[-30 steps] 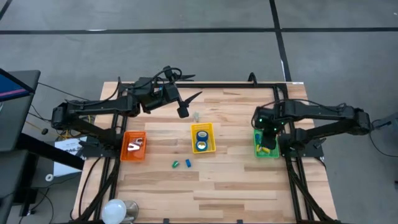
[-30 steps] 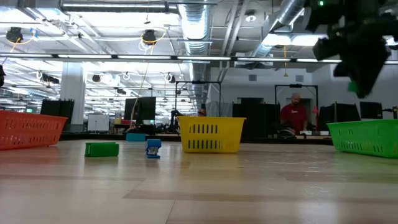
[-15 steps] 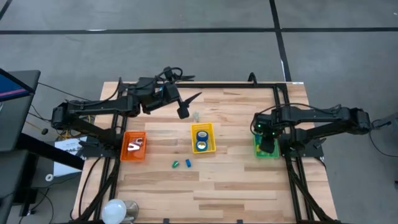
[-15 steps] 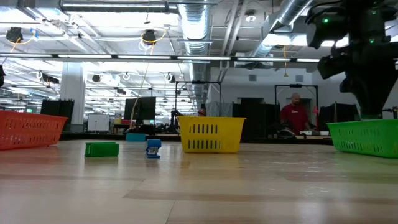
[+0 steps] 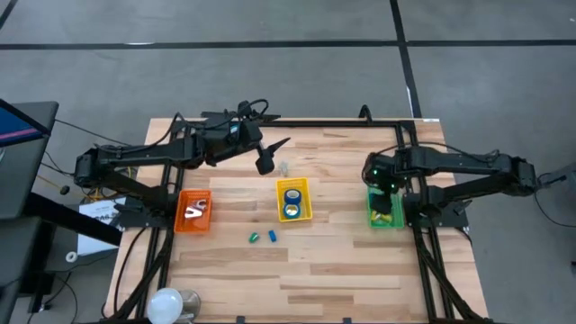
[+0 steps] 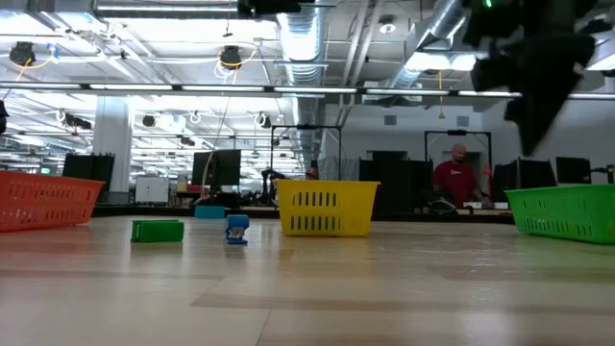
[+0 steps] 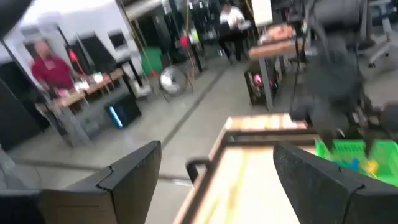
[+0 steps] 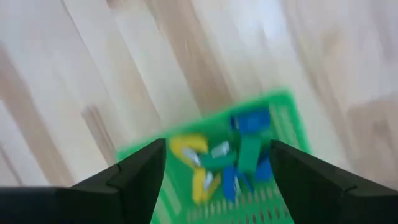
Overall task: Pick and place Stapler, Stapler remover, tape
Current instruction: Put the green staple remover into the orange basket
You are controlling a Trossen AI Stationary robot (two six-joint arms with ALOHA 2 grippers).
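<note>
Two blue tape rolls (image 5: 292,202) lie in the yellow basket (image 5: 305,200) at the table's middle. The orange basket (image 5: 193,220) on the left holds white and red pieces. The green basket (image 8: 283,106) on the right holds small blue, yellow and green pieces (image 8: 239,158). My right gripper (image 8: 217,186) hangs open just above this basket (image 5: 385,216), pointing down, with nothing between its fingers. My left gripper (image 5: 264,165) is open and level, raised over the table's far middle. A small green piece (image 5: 254,238) and a small blue piece (image 5: 271,235) lie on the table.
A small pale object (image 5: 283,168) lies on the table near my left gripper. Bare wood stretches across the near half of the table (image 5: 306,270). A round lamp-like object (image 5: 166,304) sits off the near left corner. A person (image 6: 454,178) stands in the room beyond.
My right gripper dipped toward the green basket and has come up again. The green piece that showed at its fingertips a second ago is no longer there. My left wrist has turned a little in place.
</note>
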